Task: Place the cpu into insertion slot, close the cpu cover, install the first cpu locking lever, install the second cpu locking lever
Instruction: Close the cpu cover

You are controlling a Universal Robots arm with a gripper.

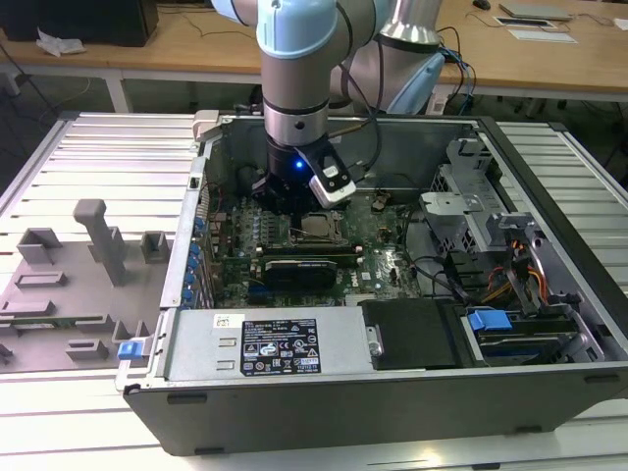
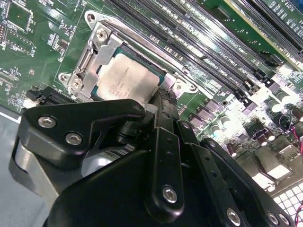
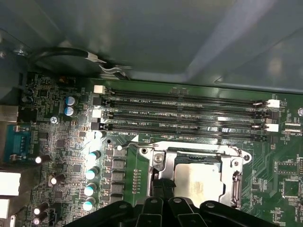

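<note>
The cpu (image 2: 125, 78) (image 3: 196, 179) lies flat in the insertion slot (image 3: 194, 157) on the green board, its dull silver face up. The cpu cover (image 2: 97, 54) (image 3: 236, 177), a grey metal frame, lies down around it. A thin metal locking lever (image 2: 142, 42) (image 3: 189, 144) runs along the socket side nearest the memory slots. My gripper (image 1: 294, 201) (image 2: 163, 97) (image 3: 161, 185) hangs inside the case. Its black fingertips are shut together right at one edge of the cover, with nothing visible between them. Whether they touch the frame I cannot tell.
Long black memory slots (image 3: 184, 113) (image 2: 213, 38) run beside the socket. A black expansion card (image 1: 304, 267) lies just in front of it. The power supply (image 1: 265, 343), drive bays with cables (image 1: 510, 265) and the case walls (image 1: 392, 137) hem the board in. Grey fixtures (image 1: 98, 235) stand at the exterior view's left.
</note>
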